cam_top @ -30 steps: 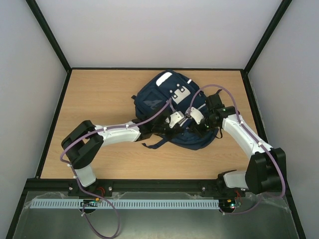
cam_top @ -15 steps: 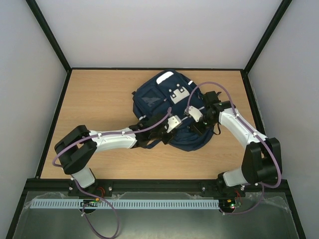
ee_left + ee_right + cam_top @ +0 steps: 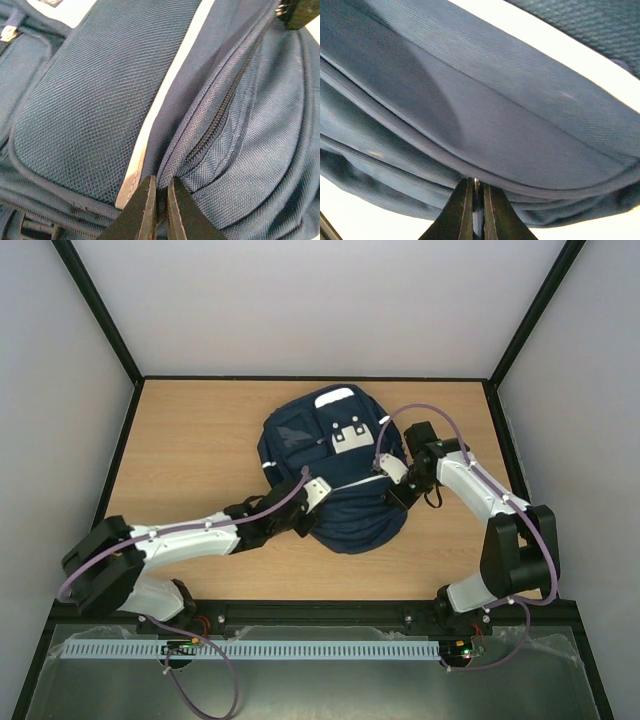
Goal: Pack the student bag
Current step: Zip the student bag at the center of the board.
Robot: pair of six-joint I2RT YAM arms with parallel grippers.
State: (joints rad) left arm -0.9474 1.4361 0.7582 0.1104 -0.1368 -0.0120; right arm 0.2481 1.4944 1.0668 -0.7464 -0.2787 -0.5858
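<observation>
left gripper (image 3: pixel 160 199) clenched on student bag (image 3: pixel 335 455) near edge, right gripper (image 3: pixel 474 200) pinching its right seam, i think; table (image 3: pixel 190 450) room leftward.

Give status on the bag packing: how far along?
Done: only the student bag lies on the table, and the zipper in the left wrist view looks closed. The contents are hidden.
In hand: the left jaws and right jaws are each pinched shut on the bag's fabric, one on each side.
Left: probably just settling the bag and letting go, though I can't confirm everything is inside.
</observation>
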